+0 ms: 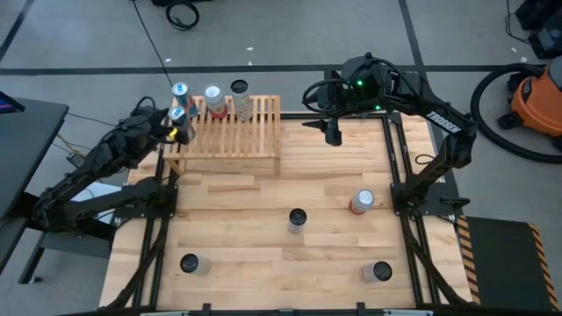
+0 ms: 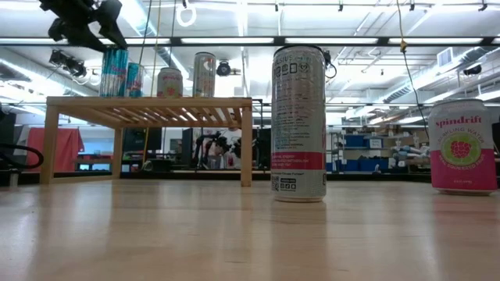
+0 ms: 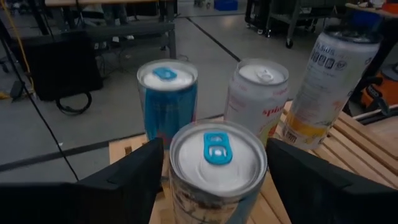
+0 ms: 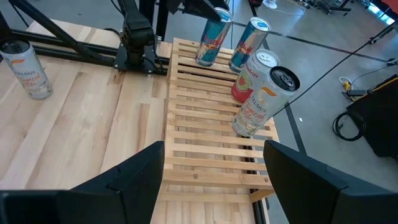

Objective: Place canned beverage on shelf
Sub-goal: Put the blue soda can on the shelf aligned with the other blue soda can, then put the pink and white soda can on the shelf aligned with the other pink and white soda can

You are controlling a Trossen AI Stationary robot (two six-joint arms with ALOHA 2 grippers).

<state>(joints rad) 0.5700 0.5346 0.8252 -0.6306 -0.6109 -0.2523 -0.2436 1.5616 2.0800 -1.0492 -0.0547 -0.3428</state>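
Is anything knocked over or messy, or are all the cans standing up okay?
Nothing stands out. Four cans stand upright on the shelf, and the left tool is around the nearest blue-tabbed can at the shelf's end. The other cans on the table stand upright too, with no spills or dents showing.

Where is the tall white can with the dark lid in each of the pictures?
High view: tall can stands on the shelf, rightmost of the cans there.
Low view: rightmost can on the shelf.
Left wrist view: at the right edge, tilted in the picture.
Right wrist view: nearest can.
Shared landmark: the slatted shelf.
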